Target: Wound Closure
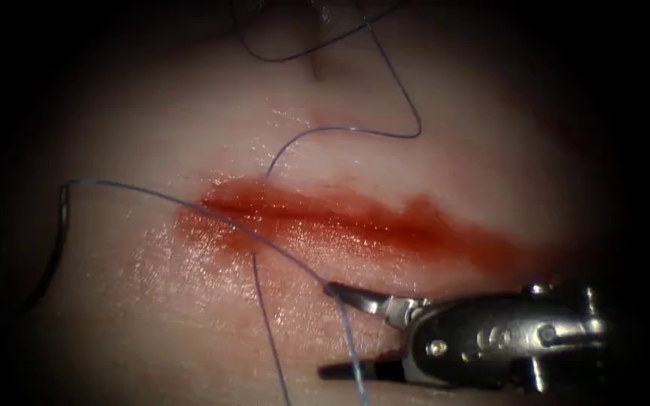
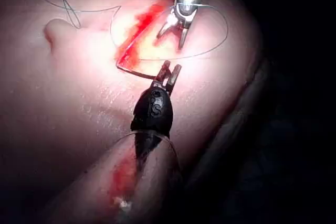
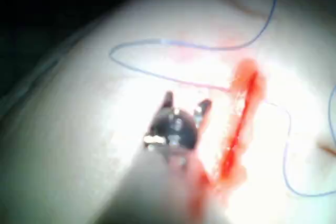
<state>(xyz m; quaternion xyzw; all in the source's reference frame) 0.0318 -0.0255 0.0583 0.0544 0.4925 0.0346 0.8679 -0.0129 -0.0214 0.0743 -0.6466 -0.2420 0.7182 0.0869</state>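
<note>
The cut (image 1: 355, 222) runs across the tissue (image 1: 189, 113) with red fluid along it. My right tool (image 1: 325, 329) sits just below the cut with its jaws wide open, holding nothing. Blue thread (image 1: 265, 240) passes between its two jaws. The dark curved needle (image 1: 60, 225) is held up off the tissue far left of the cut, with thread trailing from its upper end. In the left wrist view my left tool (image 2: 169, 71) holds one end of the needle (image 2: 136, 72).
Thread loops (image 1: 393, 113) wander over the tissue above the cut and run off the top. Another strand (image 1: 268, 331) drops from the cut toward the bottom edge. A small dimple (image 1: 316, 68) marks the tissue at the top.
</note>
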